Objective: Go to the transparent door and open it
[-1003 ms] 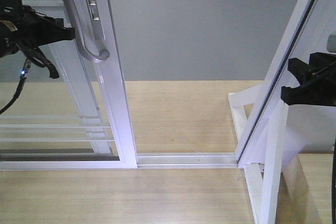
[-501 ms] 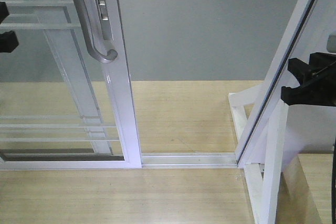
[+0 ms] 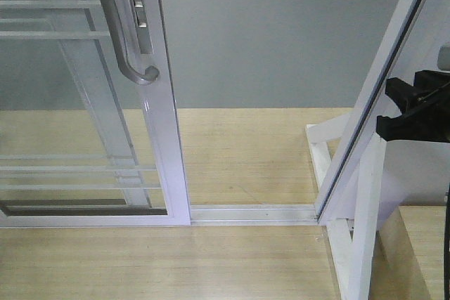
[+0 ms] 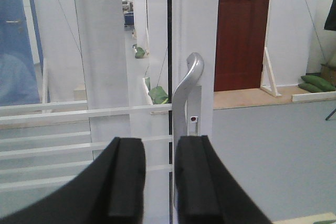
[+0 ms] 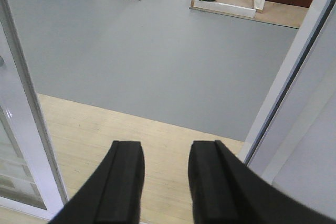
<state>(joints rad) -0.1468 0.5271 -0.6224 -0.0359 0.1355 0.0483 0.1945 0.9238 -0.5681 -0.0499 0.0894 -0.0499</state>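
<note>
1. Since a second ago the door (image 3: 84, 103) has slid a little to the right, its handle rail sitting slightly nearer the middle of the front view, and the left tool, then beside the handle (image 3: 123, 29), has left that view.
2. The door stands on the left of the front view, its rail resting in the floor track (image 3: 249, 213), with a wide gap between it and the slanted white frame (image 3: 373, 103) on the right. By my reading the opening is largely made, and what remains is small, if anything.
3. From the left wrist view the left tool (image 4: 157, 174) hangs well back from the handle (image 4: 188, 90), its pads spread by a narrow gap and holding nothing.
4. The right tool (image 5: 165, 179) is parted and empty, pointing nearly level over the floor; in the front view it sits at the right edge (image 3: 415, 114) by the slanted frame.
5. Underfoot is pale wood floor (image 3: 239, 152), then grey floor (image 3: 274, 33) beyond the threshold.
6. Farther back are white frames, a dark red door (image 4: 244, 30) and green cushions (image 4: 315, 83).
</note>
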